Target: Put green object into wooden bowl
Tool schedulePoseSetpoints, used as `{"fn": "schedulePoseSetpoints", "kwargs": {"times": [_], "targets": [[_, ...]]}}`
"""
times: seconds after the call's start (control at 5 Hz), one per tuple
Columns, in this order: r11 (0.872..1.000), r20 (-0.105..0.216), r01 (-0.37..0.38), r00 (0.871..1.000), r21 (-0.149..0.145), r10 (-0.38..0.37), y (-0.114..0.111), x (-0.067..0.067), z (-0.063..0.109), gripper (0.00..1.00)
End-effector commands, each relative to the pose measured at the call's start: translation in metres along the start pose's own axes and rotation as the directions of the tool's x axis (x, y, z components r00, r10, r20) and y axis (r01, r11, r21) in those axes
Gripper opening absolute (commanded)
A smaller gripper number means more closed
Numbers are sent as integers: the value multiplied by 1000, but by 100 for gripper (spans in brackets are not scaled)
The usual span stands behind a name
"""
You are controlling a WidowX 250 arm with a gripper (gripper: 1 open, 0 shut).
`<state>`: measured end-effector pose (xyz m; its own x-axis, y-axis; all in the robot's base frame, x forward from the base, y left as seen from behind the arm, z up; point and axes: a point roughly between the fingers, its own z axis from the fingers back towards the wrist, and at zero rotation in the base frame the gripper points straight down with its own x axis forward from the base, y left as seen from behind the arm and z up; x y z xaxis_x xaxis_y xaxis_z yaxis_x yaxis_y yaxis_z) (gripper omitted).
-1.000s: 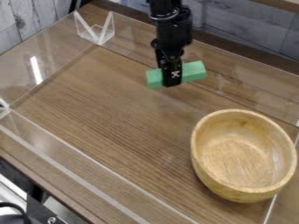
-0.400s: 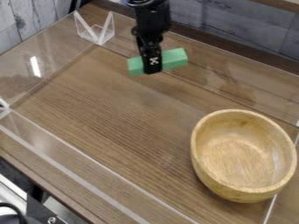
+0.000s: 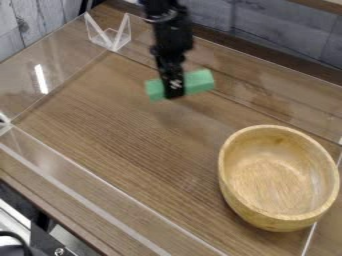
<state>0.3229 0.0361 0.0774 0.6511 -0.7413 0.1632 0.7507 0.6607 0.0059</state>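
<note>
The black fingers (image 3: 171,88) clamp the green object (image 3: 181,86), holding it clear above the wooden worktop (image 3: 120,140), a little nearer the wooden bowl (image 3: 279,176) than a moment ago. The bowl sits empty, well apart at lower right; the carry across appears to remain.
</note>
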Motion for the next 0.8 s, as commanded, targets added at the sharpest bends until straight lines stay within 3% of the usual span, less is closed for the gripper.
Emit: {"fn": "schedulePoseSetpoints", "kwargs": {"times": [0.0,0.2,0.4,0.6], "targets": [[999,31,13,999,52,-15,-34,31,20,0],[993,31,118,992,20,-119,-71,42,20,0],[981,36,195,980,1,-195,-101,41,25,0],[976,34,217,976,15,-217,-120,42,38,0]]}}
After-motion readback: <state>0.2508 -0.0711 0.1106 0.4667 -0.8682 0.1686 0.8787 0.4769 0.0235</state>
